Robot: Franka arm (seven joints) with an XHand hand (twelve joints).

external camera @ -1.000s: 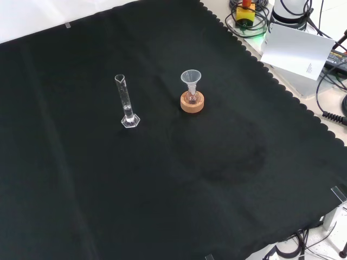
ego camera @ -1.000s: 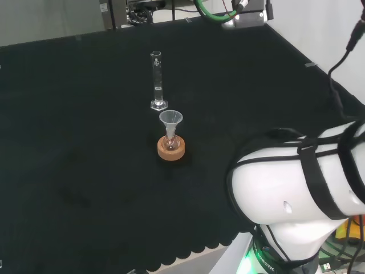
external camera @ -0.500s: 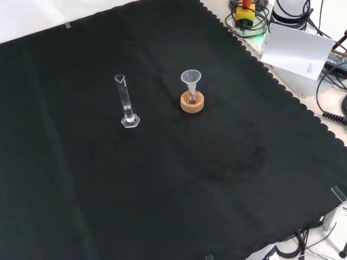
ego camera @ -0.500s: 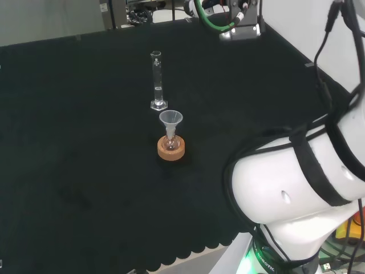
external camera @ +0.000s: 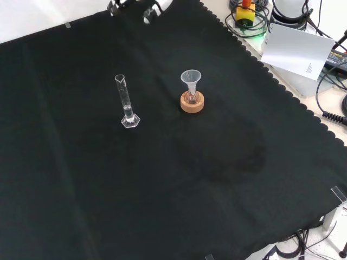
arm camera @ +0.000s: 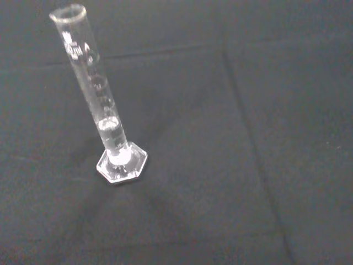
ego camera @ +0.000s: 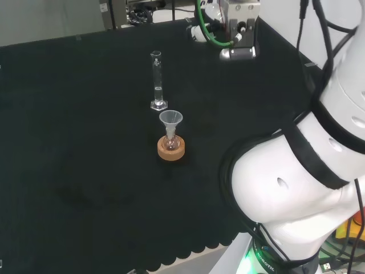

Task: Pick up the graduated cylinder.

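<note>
Two pieces of glassware stand on the cloth (ego camera: 85, 142) in the head view: the cylinder (ego camera: 157, 81), upright on its flat base, and nearer the camera a funnel (ego camera: 170, 122) seated in a small flask on a cork ring (ego camera: 171, 149), which keeps the round flask from tipping. Part of the hand (ego camera: 197, 31) shows above and to the right of the cylinder, well apart from it; whether its fingers are spread or curled I cannot tell.

Front view: the cylinder (external camera: 127, 102) is left of the funnel (external camera: 191, 79) and ring (external camera: 192, 103), with open cloth (external camera: 179, 184) round it, so a sideways approach looks unobstructed. Fingertips (external camera: 149, 13) enter at the top edge, far from the glass.

Wrist view: the cylinder (arm camera: 98, 110) stands alone on its hexagonal foot, a little liquid low in the tube. I judge the reach has barely begun; the tall, narrow tube could topple if nudged.
</note>
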